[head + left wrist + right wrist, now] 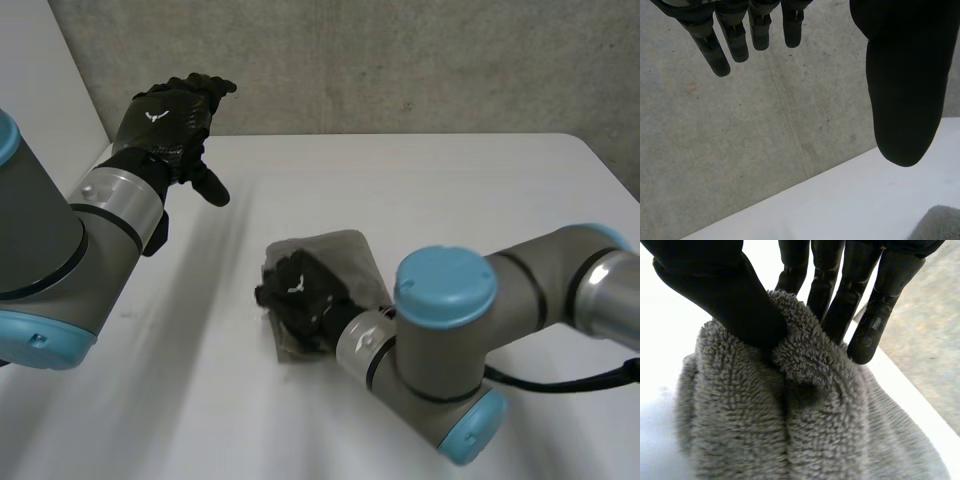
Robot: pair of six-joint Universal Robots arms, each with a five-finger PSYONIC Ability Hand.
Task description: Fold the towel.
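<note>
towel [345, 255] on table [450, 190], right hand [300, 295] on it, left hand [170, 115] behind-left

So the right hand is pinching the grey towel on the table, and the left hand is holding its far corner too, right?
Not quite. The right hand does pinch the grey towel on the table, but the left hand holds nothing: the left wrist view shows its fingers straight, off the towel.
</note>
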